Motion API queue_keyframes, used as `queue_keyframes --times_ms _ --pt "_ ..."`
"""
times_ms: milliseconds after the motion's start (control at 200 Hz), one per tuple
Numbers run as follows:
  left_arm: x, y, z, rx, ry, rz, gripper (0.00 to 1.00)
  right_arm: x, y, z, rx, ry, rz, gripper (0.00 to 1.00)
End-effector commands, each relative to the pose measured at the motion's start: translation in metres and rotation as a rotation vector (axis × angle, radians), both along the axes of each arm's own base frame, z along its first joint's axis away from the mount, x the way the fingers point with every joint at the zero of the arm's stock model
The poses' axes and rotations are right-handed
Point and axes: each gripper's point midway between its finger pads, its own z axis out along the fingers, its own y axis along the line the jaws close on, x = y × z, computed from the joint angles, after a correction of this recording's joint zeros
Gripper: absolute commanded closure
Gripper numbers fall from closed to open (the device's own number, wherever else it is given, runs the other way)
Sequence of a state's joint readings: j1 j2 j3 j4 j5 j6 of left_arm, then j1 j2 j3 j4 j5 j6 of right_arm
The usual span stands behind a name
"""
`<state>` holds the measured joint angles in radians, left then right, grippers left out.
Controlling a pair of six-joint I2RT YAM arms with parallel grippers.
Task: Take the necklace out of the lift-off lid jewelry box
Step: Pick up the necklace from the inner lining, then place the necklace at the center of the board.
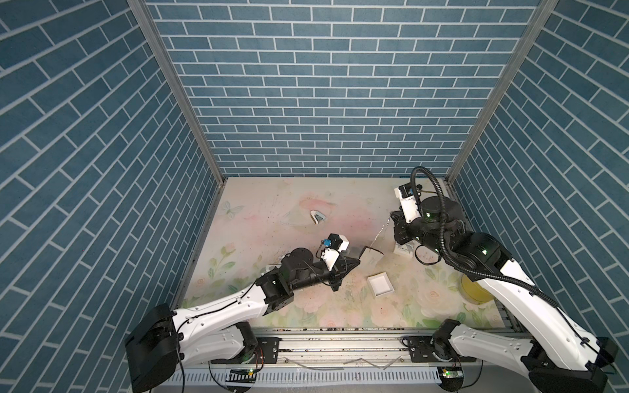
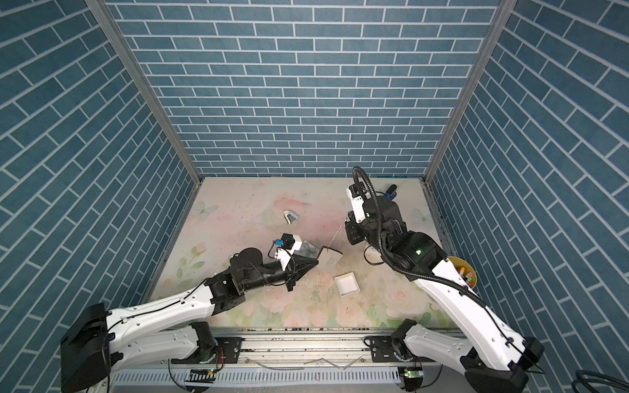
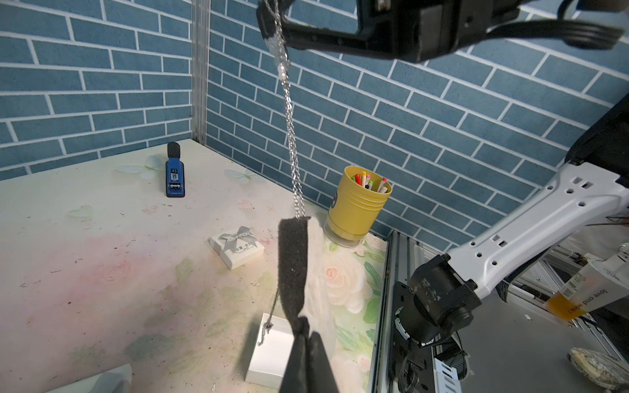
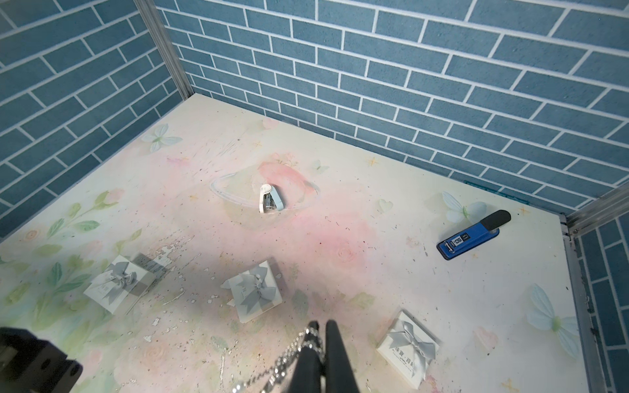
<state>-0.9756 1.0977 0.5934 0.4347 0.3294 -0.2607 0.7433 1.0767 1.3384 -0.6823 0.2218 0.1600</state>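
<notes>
The necklace [image 3: 291, 136] is out of the open white box [image 1: 380, 284] on the desk [image 1: 272, 211] and stretches through the air. Its upper end is clenched in the right hand [image 4: 322, 328], and its lower end is caught on a black foam pad [image 3: 292, 265] pinched by the left hand [image 3: 305, 335]. The next move is probably to work the chain free of the pad, gently and without snagging. How the chain hooks into the foam is hidden, and in both top views it is a faint thread.

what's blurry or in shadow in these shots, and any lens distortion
Left wrist view: the left fingers pinching the foam pad sit close to the lens and look soft, the necklace chain sharper. Right wrist view: a soft grey shadow lies over the middle bowed jewelry box. Both top views: wide-angle distortion splays the brick walls outward.
</notes>
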Motion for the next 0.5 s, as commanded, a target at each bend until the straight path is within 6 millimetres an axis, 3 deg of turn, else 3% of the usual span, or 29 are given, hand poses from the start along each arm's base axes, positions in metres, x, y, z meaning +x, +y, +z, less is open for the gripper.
queue_keyframes --times_ms 0,275,490 --pt "-0.009 -0.001 -0.015 0.050 0.005 -0.050 1.00 0.009 -0.007 0.004 -0.008 0.017 -0.045 1.00" --pt "-0.011 0.005 -0.024 0.075 -0.004 -0.046 1.00 0.032 -0.008 -0.008 0.004 0.094 -0.079 1.00" --pt "-0.005 0.024 -0.025 0.090 -0.044 0.042 1.00 0.046 0.001 -0.028 -0.010 0.167 -0.062 1.00"
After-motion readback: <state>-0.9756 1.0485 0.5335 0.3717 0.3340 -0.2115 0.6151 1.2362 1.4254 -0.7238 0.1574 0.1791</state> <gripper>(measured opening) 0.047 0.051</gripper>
